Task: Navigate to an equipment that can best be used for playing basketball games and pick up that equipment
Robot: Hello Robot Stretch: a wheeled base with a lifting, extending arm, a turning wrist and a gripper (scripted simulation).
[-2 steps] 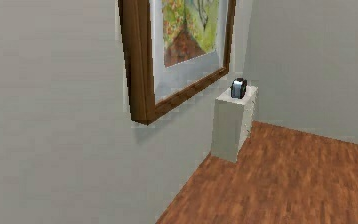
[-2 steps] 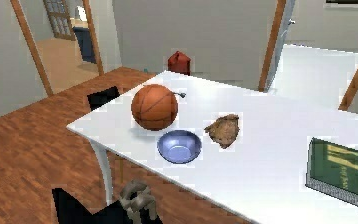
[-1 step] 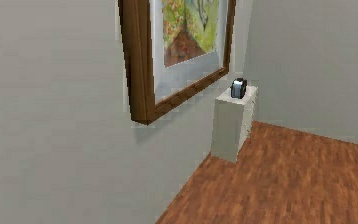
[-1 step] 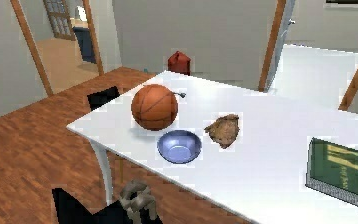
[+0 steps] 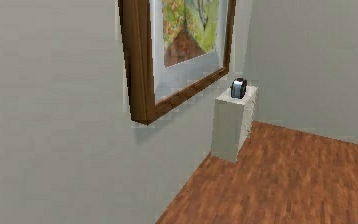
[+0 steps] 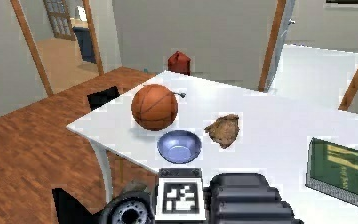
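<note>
Near the table [image 6: 287, 125] edge, arm [image 6: 249, 203] low, basketball [image 6: 154, 107] beyond claw [image 6: 122, 212]

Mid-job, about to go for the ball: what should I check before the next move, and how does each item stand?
1. Basketball on the white table, seen in the arm side view: ok.
2. Nothing resting on the ball: ok.
3. Reach path clear: probably not ok; the blue bowl sits just on the near side of the ball.
4. End effector holds nothing: cannot tell; its far end is unclear.
5. Room to drive ahead: probably not ok; the wall with its framed picture and a white pedestal stand close.
</note>
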